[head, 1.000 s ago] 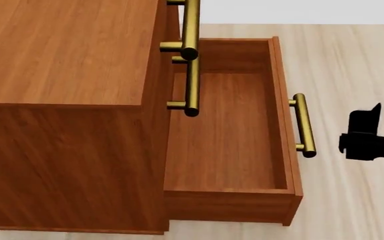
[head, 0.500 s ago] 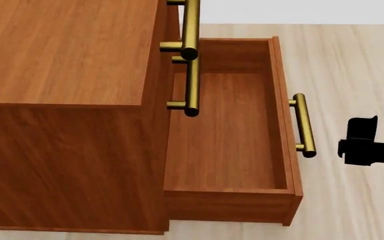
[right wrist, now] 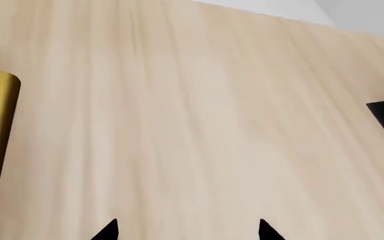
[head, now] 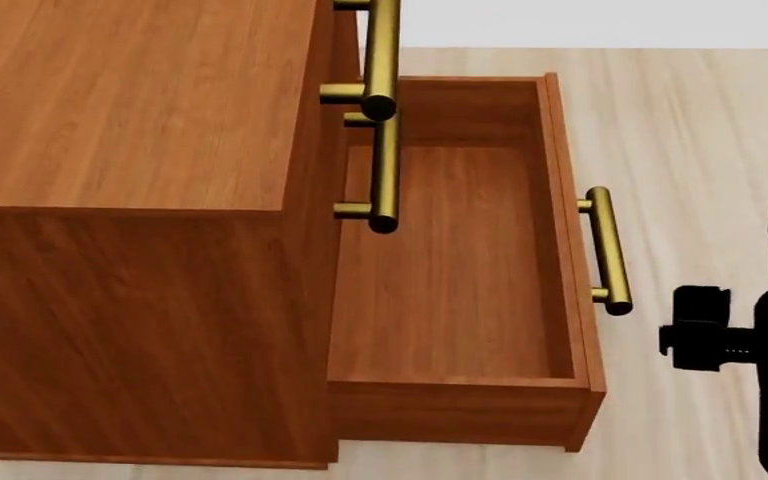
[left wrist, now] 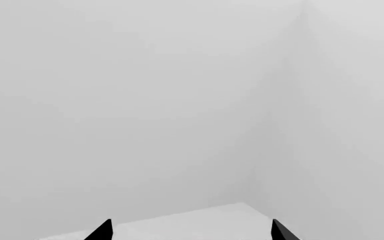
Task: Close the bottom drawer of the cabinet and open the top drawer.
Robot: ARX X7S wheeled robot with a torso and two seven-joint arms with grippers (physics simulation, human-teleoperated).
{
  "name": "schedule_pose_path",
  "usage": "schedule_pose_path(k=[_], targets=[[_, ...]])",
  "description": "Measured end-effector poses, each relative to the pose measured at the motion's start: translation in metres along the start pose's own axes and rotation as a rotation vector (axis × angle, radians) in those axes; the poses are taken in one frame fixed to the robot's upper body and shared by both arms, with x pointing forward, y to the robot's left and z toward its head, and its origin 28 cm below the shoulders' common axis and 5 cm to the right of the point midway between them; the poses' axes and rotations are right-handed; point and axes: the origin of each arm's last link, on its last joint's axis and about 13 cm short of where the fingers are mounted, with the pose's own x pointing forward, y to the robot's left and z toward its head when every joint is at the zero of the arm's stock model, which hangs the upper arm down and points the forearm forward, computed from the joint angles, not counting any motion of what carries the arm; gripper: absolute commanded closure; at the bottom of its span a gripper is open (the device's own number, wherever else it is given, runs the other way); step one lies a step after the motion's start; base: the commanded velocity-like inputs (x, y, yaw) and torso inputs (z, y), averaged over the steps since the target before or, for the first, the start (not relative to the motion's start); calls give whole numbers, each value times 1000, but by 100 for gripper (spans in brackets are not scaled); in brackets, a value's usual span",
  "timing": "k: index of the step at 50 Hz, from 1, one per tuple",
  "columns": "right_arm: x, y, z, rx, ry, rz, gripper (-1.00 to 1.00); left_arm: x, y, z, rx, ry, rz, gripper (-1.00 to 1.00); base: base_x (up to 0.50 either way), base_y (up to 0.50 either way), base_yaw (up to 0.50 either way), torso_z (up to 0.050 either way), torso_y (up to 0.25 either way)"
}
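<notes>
Fingers on the right gripper point(right wrist: 186, 230) look spread wide, holding nothing, beside the bottom drawer point(head: 458, 270) handle point(head: 607, 250); an off-line push could glance off.

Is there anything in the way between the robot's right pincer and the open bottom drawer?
Nothing visible. Only bare table top lies between the right pincer and the bottom drawer, whose brass handle faces the pincer.

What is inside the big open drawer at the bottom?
Nothing that shows: the bottom drawer is pulled out of the cabinet, and its bare wooden floor is all you see. The part nearest the cabinet sits under two brass handles, so that strip is hidden.
</notes>
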Motion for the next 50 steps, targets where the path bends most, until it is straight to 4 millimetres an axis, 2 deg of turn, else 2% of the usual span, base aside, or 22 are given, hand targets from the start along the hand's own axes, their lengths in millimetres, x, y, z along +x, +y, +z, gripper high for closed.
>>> schedule_pose_path(k=[14, 27, 37, 50], targets=[[23, 13, -3, -74, 54, 55, -100, 0, 0, 0, -1, 1, -2, -100, 0, 0, 0, 0, 0], [48, 29, 5, -164, 74, 92, -100, 0, 1, 1, -15, 3, -4, -100, 0, 0, 0, 0, 0], [53, 33, 10, -146, 115, 100, -100, 0, 2, 1, -25, 4, -5, -100, 5, 0, 3, 0, -2], [52, 48, 18, -194, 113, 231, -100, 0, 2, 1, -30, 4, -3, -100, 4, 0, 3, 0, -2]])
